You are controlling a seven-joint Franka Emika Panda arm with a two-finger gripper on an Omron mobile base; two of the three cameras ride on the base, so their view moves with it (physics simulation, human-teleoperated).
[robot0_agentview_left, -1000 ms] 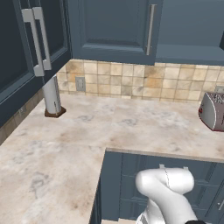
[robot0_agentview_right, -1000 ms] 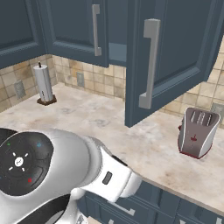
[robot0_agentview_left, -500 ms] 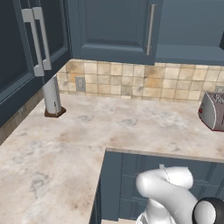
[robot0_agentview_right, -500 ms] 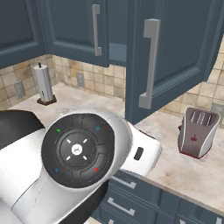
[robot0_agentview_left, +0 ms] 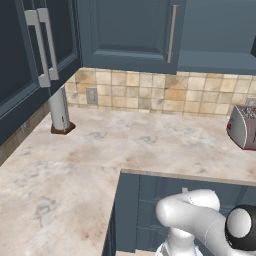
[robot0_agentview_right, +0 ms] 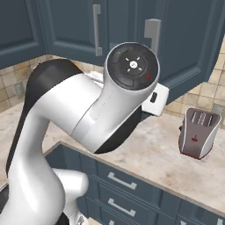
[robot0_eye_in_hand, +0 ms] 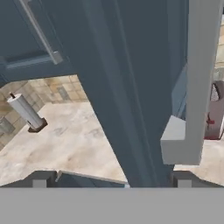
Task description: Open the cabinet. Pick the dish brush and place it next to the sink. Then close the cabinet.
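With my gripper (robot0_eye_in_hand: 111,179) spread fully wide and empty, the cabinet (robot0_eye_in_hand: 131,87) door fills my hand view, its bar handle (robot0_eye_in_hand: 192,87) at two o'clock, so I'd centre it between the fingers before closing.

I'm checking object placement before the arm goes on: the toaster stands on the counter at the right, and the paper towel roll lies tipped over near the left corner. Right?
Not quite. The toaster does stand on the counter at the right, but the paper towel roll is upright on its holder near the left corner, not tipped over. The left base view shows this.
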